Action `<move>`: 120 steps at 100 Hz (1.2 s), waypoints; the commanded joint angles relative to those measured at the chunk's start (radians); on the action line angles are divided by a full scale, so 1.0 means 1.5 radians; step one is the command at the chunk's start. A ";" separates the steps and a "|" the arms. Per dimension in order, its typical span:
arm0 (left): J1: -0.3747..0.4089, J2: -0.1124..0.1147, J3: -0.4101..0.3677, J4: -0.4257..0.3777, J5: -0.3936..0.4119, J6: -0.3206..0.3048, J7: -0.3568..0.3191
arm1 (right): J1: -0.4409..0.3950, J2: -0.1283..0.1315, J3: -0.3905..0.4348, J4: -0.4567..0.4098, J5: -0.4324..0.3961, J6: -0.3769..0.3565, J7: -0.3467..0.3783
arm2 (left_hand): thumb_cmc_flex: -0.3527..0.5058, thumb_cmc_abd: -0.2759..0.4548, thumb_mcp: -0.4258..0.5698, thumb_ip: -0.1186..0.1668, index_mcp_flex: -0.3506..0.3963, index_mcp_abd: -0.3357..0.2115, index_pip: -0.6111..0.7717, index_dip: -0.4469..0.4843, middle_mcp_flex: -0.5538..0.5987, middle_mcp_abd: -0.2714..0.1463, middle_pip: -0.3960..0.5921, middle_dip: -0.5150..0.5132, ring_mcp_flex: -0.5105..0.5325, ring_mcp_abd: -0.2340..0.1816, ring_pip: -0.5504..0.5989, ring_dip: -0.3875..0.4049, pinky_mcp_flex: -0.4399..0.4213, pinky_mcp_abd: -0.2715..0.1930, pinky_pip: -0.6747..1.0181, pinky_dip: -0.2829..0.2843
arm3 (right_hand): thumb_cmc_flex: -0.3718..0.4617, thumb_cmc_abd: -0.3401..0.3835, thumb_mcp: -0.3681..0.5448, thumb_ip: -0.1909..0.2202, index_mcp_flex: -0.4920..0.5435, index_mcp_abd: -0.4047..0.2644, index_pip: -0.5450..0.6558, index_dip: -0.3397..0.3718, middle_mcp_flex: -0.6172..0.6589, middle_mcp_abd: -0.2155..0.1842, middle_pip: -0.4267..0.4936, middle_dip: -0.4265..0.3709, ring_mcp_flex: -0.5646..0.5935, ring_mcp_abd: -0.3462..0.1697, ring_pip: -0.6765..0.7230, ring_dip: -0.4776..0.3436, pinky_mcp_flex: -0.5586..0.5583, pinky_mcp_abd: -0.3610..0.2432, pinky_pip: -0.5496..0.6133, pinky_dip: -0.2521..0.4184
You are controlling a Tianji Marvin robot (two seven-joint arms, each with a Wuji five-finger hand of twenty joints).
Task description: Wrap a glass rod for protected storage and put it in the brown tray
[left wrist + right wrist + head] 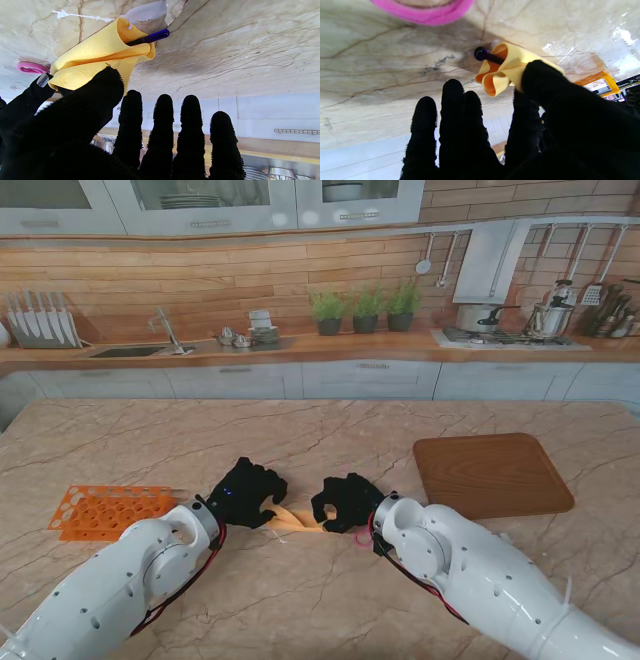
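A yellow cloth (296, 520) is rolled around a dark blue glass rod and held just above the table between my two hands. At the left end of the roll, the rod's blue tip (153, 37) sticks out of the cloth (100, 57). At the right end, the other tip (483, 54) pokes out of the cloth (502, 72). My left hand (245, 492) pinches one end with thumb and forefinger, its other fingers straight. In the same way my right hand (347, 500) pinches the opposite end. The brown tray (492, 473) lies to the right, farther from me.
An orange test-tube rack (108, 511) lies at the left of the table. A pink band (31, 67) rests on the marble under the right wrist. A thin clear sheet (152, 11) lies on the table beneath the roll.
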State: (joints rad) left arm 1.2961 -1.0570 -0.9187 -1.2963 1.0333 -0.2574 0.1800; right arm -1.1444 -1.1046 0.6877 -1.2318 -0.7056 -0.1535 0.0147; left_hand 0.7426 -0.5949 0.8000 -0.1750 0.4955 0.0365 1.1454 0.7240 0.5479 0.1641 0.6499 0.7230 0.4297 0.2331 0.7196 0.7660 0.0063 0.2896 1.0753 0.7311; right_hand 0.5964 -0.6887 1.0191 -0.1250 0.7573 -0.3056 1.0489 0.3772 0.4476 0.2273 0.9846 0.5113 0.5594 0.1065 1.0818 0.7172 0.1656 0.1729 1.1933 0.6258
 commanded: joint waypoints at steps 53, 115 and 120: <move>0.077 0.014 -0.069 -0.068 0.049 0.005 -0.012 | -0.035 0.016 0.031 -0.052 -0.041 -0.011 0.021 | 0.023 0.017 -0.053 -0.020 0.006 -0.010 -0.059 -0.051 -0.021 0.000 -0.023 -0.002 -0.023 -0.006 -0.017 0.000 -0.008 0.010 -0.023 0.006 | -0.125 -0.015 -0.073 0.004 -0.045 0.055 -0.121 0.046 -0.025 -0.009 -0.025 0.010 -0.041 -0.010 -0.035 0.004 -0.021 0.009 -0.029 0.031; -0.003 -0.017 0.031 0.001 -0.050 0.049 0.039 | -0.030 -0.005 0.034 -0.033 -0.045 -0.002 -0.068 | 0.084 0.089 -0.070 -0.005 0.002 0.012 -0.075 -0.099 -0.013 0.006 0.001 0.009 -0.044 0.003 -0.016 -0.006 -0.021 0.007 -0.016 0.011 | 0.003 0.077 -0.043 -0.033 -0.010 0.005 0.012 -0.012 0.034 -0.026 0.012 0.020 0.000 -0.016 -0.010 0.009 0.006 -0.002 -0.020 0.044; -0.008 -0.020 0.042 0.005 -0.064 0.054 0.034 | -0.019 -0.009 0.020 -0.020 -0.042 0.000 -0.078 | 0.081 0.086 -0.073 -0.006 0.003 0.018 -0.077 -0.103 -0.014 0.007 0.001 0.009 -0.045 0.005 -0.016 -0.007 -0.021 0.005 -0.012 0.012 | 0.007 0.073 -0.036 -0.036 -0.005 0.020 0.016 -0.020 0.042 -0.028 0.022 0.021 0.004 -0.016 -0.001 0.010 0.008 -0.002 -0.015 0.043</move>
State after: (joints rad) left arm 1.2818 -1.0663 -0.8617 -1.2863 0.9394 -0.1852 0.2469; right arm -1.1865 -1.0992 0.7245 -1.2699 -0.7648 -0.1573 -0.1061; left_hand 0.8383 -0.4842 0.7131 -0.1750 0.5062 0.0418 1.0420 0.5855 0.5289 0.1641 0.6369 0.7292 0.3902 0.2323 0.6885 0.7643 -0.0056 0.2900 1.0512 0.7329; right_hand 0.5613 -0.5959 0.9284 -0.1423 0.7245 -0.2879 1.0387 0.3690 0.4921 0.2024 0.9855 0.5259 0.5415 0.0961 1.0464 0.7174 0.1771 0.1740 1.1460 0.6737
